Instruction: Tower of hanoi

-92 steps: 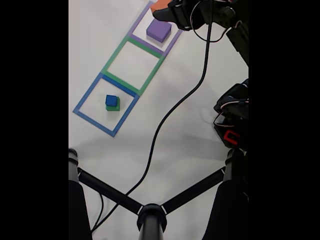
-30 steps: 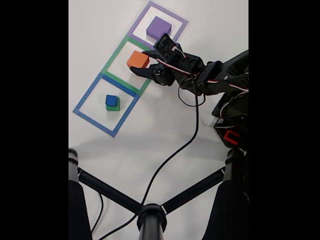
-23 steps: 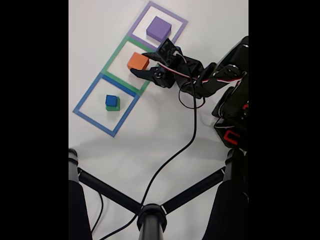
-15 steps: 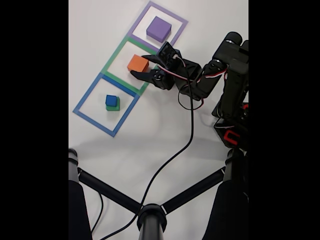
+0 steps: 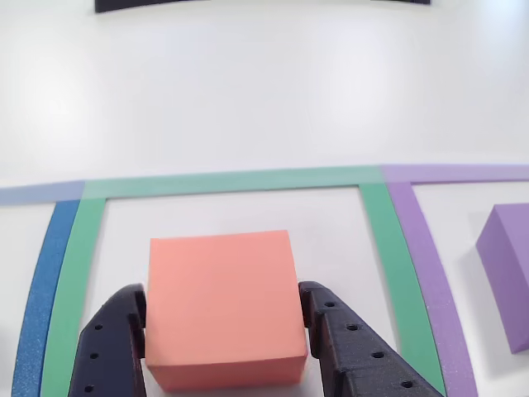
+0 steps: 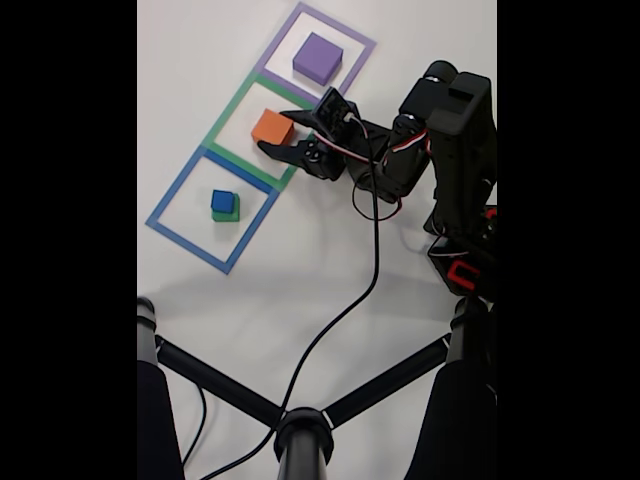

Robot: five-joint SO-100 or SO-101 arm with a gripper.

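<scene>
The salmon-orange block (image 5: 221, 306) (image 6: 272, 127) rests inside the green tape outline (image 5: 231, 180), with my gripper (image 5: 223, 291) (image 6: 286, 130) shut on it. A black finger presses each of its sides. The purple block (image 5: 504, 273) (image 6: 318, 57) sits in the purple tape outline (image 6: 356, 41), to the right in the other view. In the fixed view the blue cube (image 6: 222, 201) stands on the green block (image 6: 230, 214) inside the blue tape outline (image 6: 178, 190).
My arm's black body and base (image 6: 462, 200) fill the right side of the fixed view. A black cable (image 6: 350, 300) trails from the wrist across the white table to black stand bars (image 6: 300, 430) at the bottom. A dark bar (image 5: 165, 4) lies beyond the outlines.
The gripper brought the salmon-orange block from beside the purple outline into the green one. Over the last second the block edged slightly left and the arm's upper links folded upright.
</scene>
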